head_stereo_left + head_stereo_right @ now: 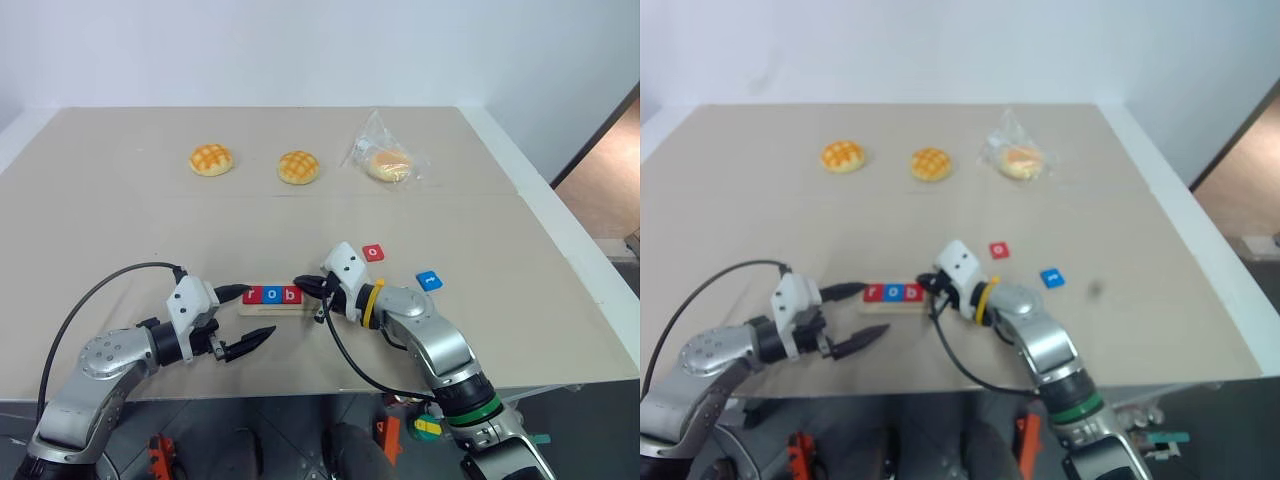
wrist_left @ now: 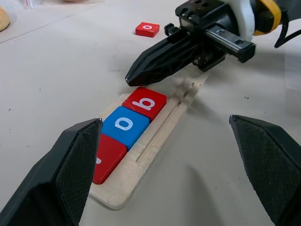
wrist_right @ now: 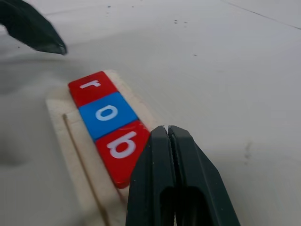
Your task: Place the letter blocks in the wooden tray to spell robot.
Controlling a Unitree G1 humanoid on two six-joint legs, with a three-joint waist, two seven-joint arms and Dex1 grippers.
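On the matte beige surface [image 1: 100,220], the left gripper [image 1: 246,320] rests with its two black, wedge-shaped fingers [image 2: 70,174] spread wide. Just to its 3 o'clock lies the pale wooden tray [image 2: 155,141], a long grooved strip holding three glossy flat square tiles in a row: red r [image 3: 90,86], blue o [image 3: 108,114], red b [image 3: 123,146]. The right gripper [image 3: 168,132] has its tapered fingers pressed together, empty, tip beside the b tile. At its 2 o'clock lie a loose red tile [image 1: 373,252] and a blue tile [image 1: 429,280].
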